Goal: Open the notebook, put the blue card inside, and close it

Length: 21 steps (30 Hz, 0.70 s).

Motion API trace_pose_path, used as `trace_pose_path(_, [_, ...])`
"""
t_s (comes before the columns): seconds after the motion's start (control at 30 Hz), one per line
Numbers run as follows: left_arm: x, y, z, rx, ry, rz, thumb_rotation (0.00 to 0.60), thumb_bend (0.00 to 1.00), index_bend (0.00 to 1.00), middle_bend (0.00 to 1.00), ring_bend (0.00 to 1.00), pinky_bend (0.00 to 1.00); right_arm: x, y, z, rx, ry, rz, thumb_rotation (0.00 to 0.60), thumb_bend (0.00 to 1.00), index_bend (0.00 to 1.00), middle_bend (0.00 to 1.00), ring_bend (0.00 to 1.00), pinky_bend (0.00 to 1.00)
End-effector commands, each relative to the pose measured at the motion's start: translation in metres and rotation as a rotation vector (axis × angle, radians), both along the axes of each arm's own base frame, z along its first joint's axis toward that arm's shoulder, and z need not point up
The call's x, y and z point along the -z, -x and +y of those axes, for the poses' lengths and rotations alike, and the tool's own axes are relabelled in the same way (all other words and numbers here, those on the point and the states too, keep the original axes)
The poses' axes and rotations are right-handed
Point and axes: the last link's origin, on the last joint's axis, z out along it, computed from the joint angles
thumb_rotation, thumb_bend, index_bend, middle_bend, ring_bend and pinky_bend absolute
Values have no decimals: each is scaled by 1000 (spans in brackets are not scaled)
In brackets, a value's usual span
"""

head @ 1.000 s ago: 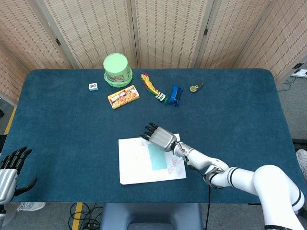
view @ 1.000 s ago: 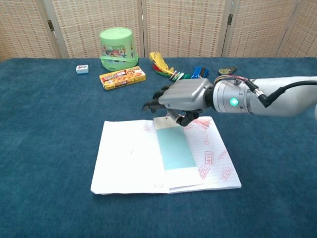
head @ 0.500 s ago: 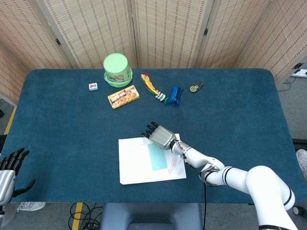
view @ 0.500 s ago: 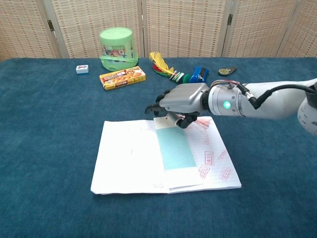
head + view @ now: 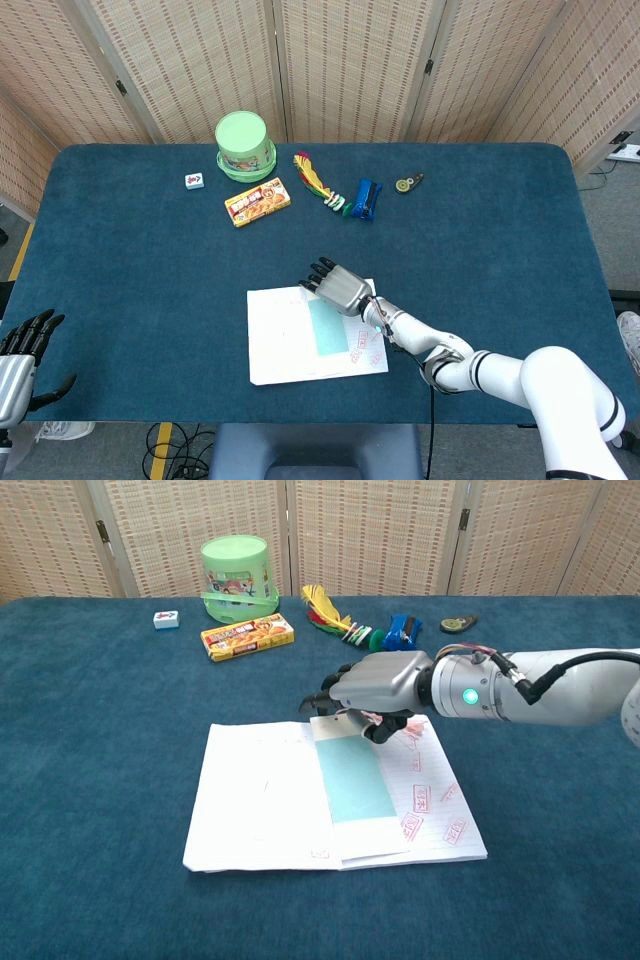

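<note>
The notebook lies open and flat near the table's front edge, its right page covered in red stamps. The blue card lies flat along the middle of the notebook, on the right page beside the fold. My right hand hovers palm down over the notebook's far edge, just above the card's top end. Its fingers are arched and apart and hold nothing. My left hand hangs off the table's front left corner with its fingers spread and empty. It does not show in the chest view.
Along the back stand a green lidded tub, a yellow snack box and a small white tile. A coloured bundle, a blue clip and a small round gadget lie beyond the right hand.
The right hand has drifted slightly right and lower over the notebook's far edge. The card and notebook have not moved. The left hand has barely shifted.
</note>
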Motion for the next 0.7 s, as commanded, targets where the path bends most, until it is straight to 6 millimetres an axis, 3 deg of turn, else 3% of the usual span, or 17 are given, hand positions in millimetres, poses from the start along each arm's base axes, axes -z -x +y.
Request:
trace_pose_path(0.03, [0, 0, 0, -1, -1, 0, 600, 277, 122, 89, 110, 171, -1, 1, 1, -1, 3, 3, 600, 906, 12, 172, 0, 0])
trace_pose_path(0.7, [1, 2, 1, -1, 4, -4, 600, 277, 122, 89, 110, 171, -5, 2, 6, 7, 18, -3, 600, 880, 12, 159, 0, 0])
